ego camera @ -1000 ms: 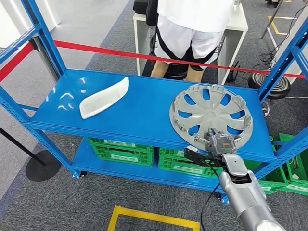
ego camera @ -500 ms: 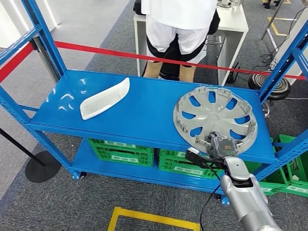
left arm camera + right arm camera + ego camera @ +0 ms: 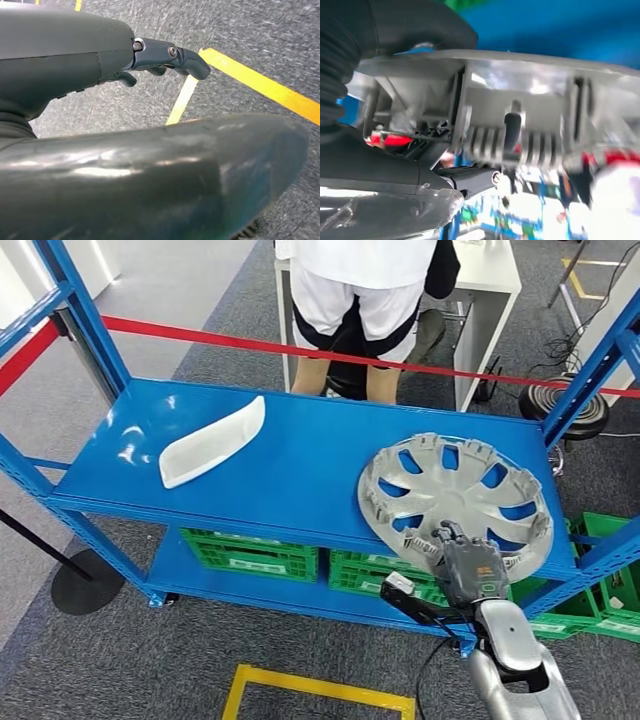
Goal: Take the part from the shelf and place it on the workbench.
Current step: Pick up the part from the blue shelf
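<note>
The blue shelf (image 3: 302, 470) bears one white part (image 3: 213, 441) and one hubcap (image 3: 455, 500), its rim gripped by the right hand (image 3: 466, 565).

Beyond the right hand's fingers (image 3: 451, 536) the wheel cover (image 3: 455, 500) fills the blue shelf's (image 3: 302, 475) near right end, a slanted blue post (image 3: 585, 380) rising just past it, while open shelf stretches toward the white trim piece (image 3: 211, 443) well apart to the side.
</note>
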